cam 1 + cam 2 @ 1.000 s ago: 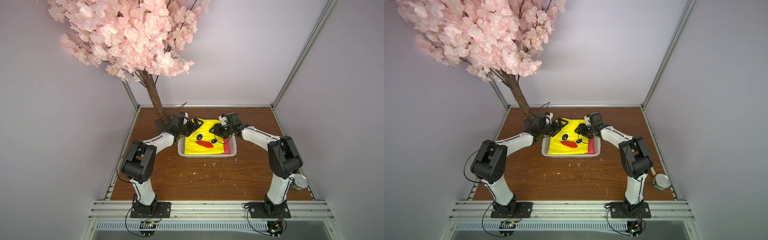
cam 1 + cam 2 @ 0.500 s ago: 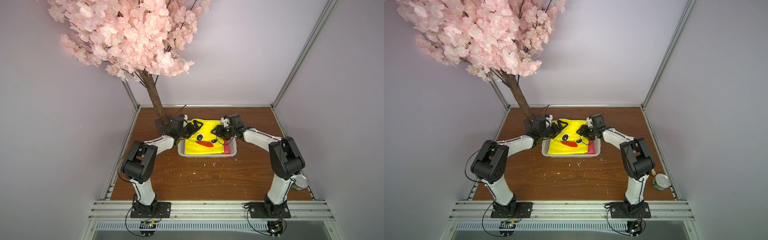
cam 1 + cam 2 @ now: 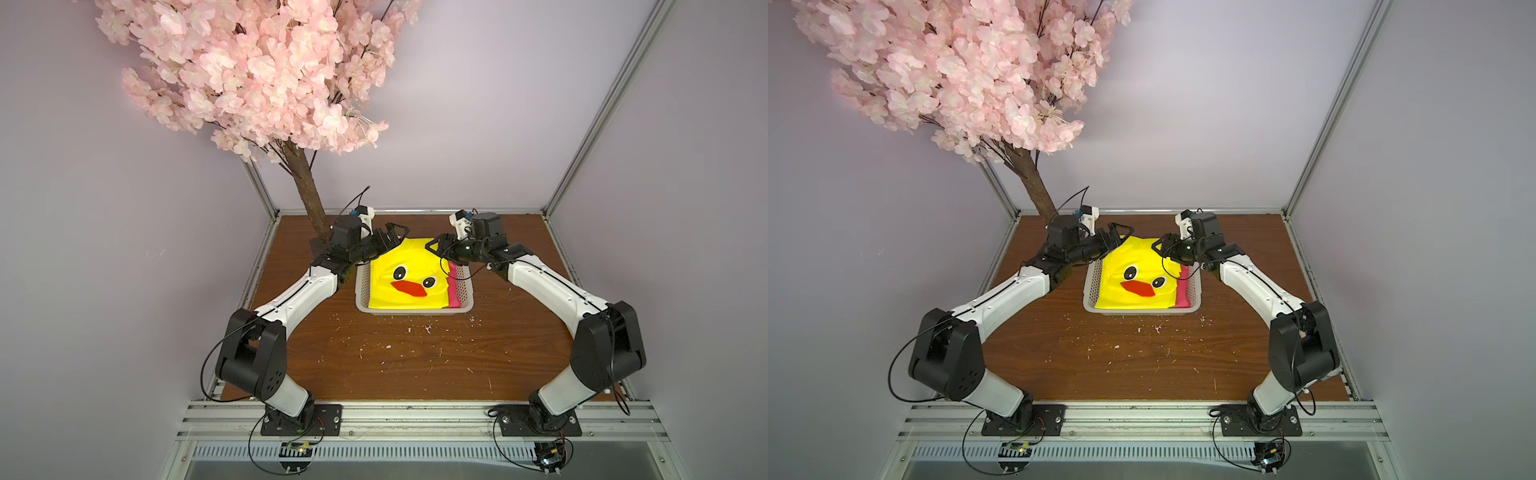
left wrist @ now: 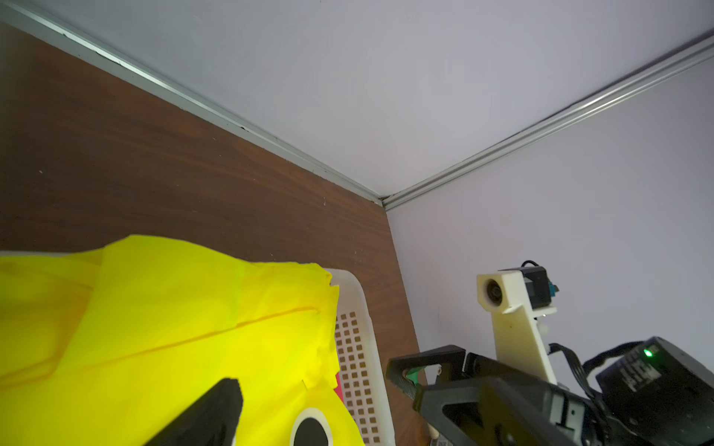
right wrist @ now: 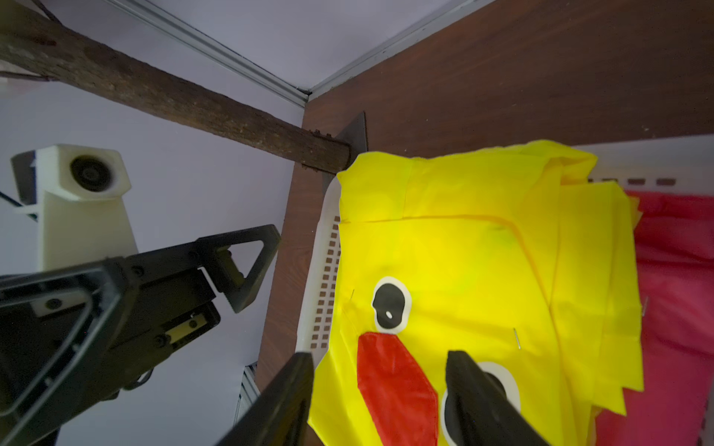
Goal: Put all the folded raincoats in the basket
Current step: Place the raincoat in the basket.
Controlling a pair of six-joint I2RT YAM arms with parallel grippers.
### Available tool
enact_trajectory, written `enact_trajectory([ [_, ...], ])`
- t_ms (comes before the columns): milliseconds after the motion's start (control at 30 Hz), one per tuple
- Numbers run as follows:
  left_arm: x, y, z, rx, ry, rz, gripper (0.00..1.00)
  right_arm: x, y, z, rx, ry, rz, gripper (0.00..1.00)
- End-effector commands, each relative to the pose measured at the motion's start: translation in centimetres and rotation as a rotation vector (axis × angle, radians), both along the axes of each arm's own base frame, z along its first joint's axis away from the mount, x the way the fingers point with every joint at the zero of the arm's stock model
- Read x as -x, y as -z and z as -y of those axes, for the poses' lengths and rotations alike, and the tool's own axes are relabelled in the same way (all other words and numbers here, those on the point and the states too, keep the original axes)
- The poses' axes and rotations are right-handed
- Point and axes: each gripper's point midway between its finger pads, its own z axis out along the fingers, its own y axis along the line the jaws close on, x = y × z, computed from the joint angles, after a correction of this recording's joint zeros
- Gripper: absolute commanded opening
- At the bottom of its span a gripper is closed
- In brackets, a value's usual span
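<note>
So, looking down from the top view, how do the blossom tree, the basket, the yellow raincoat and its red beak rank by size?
1. blossom tree, by far the largest, though its branches sit nearer the camera.
2. basket and raincoat: too alike to rank, since the raincoat nearly fills the basket.
3. beak, the smallest.

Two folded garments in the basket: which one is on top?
The yellow raincoat with the duck face lies on top; the pink garment shows only as a strip beside it, inside the basket.
</note>
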Motion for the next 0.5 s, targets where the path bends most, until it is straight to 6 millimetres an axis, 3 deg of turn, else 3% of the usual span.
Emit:
enact_trajectory([
  [0, 3.0, 4.0, 0.0, -0.038, 0.024, -0.093, 1.0, 3.1, 2.2, -0.6, 0.011, -0.05, -0.043, 0.61],
  [133, 4.8, 7.2, -0.7, -0.051, 0.01, -0.151, 1.0, 4.8, 5.2, -0.7, 0.027, -0.057, -0.091, 0.62],
  [300, 5.3, 11.0, -0.7, -0.075, 0.02, -0.227, 1.0, 4.8, 8.6, -0.7, 0.069, -0.06, -0.156, 0.62],
  [467, 5.1, 12.6, -0.7, -0.082, 0.014, -0.261, 1.0, 4.3, 9.4, -0.5, 0.092, -0.054, -0.178, 0.62],
])
